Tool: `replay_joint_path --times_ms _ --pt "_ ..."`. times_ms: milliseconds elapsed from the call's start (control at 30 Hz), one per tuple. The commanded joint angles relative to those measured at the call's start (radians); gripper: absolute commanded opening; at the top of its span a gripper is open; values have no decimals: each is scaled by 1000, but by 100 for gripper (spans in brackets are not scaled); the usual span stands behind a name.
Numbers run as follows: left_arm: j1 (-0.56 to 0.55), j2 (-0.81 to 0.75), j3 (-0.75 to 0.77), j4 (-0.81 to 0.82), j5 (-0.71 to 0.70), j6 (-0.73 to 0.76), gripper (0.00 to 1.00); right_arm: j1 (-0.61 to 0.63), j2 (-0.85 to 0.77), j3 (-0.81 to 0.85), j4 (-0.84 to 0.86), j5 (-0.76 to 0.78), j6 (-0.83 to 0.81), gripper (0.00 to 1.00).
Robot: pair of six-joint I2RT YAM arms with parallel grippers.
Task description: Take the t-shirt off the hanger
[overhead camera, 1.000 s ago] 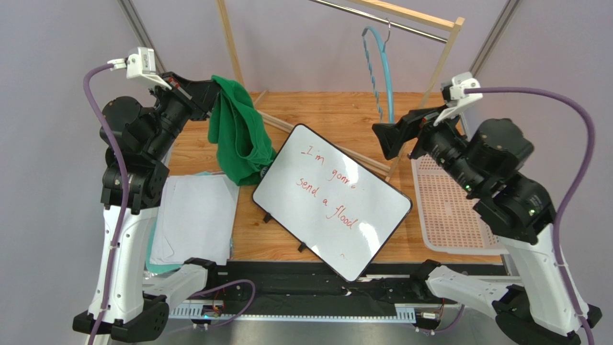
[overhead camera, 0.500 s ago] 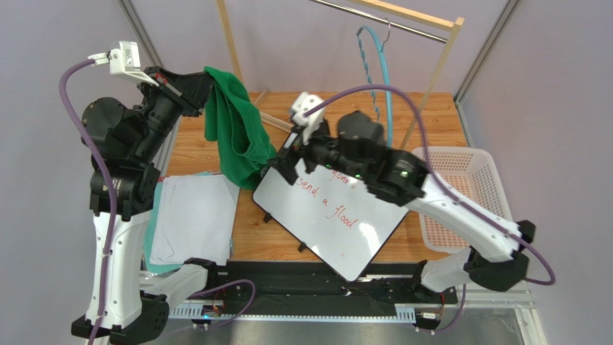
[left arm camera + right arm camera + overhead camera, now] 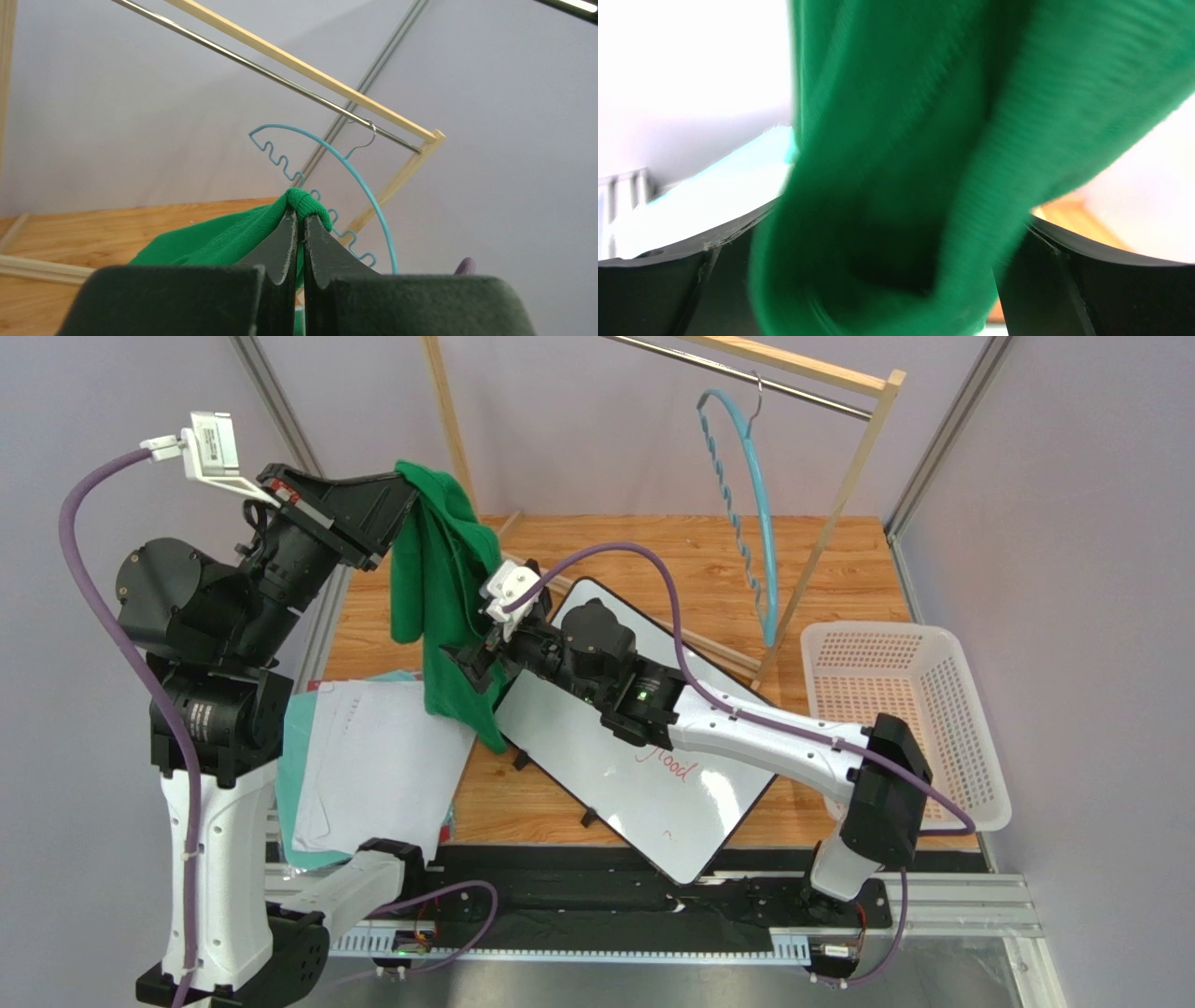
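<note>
The soft dark green cloth t-shirt [image 3: 446, 609] dangles limp and light, well apart from the thin light-blue hanger [image 3: 759, 504] on its rail [image 3: 281, 81]. The left claw [image 3: 302, 225] is clenched on its ribbed edge. The right claw [image 3: 875, 280] gapes around the lower fold, probably the best hold.

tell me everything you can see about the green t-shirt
The t-shirt is plain dark green soft knit cloth, bunched into a hanging drape. The left fingers pinch its top edge shut, holding it above the table's left side. Its lower end hangs between the open right fingers, near the white papers. It is off the hanger.
</note>
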Motion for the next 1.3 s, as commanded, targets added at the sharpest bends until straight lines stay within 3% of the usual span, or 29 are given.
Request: replay_joint_path --times_ms 0,100,133,267,300,367,533,667,767,867,1033,1100,1267 --pt "3 -23 50 89 57 -112 0 35 69 4 277 146 -51 100" --pt "3 -36 61 80 51 -132 0 46 109 25 299 212 -52 85" --pt "3 -43 62 78 48 -126 0 49 112 35 300 224 -57 72" --pt "3 -72 90 29 8 -74 0 52 112 30 337 238 -44 37" --pt "3 -78 95 9 2 -63 0 52 114 36 334 236 -47 15" --pt "3 -105 86 -6 -15 -35 0 52 112 78 311 238 -52 0" --pt "3 -222 -58 -73 -101 41 0 51 79 144 189 230 -60 0" --pt "3 -363 -200 -129 -228 96 0 51 -44 128 63 262 -29 0" --pt "3 -429 -318 -156 -245 107 1 48 -140 119 -56 284 12 0" --pt "3 -464 -448 -144 -209 107 11 31 -215 136 -190 307 55 0" --pt "3 -440 -589 -135 -121 83 39 -39 -317 173 -426 290 156 0" --pt "3 -429 -638 -100 -80 63 45 -50 -373 174 -519 311 161 0" --pt "3 -411 -723 -38 2 35 48 -55 -519 121 -651 365 190 0"
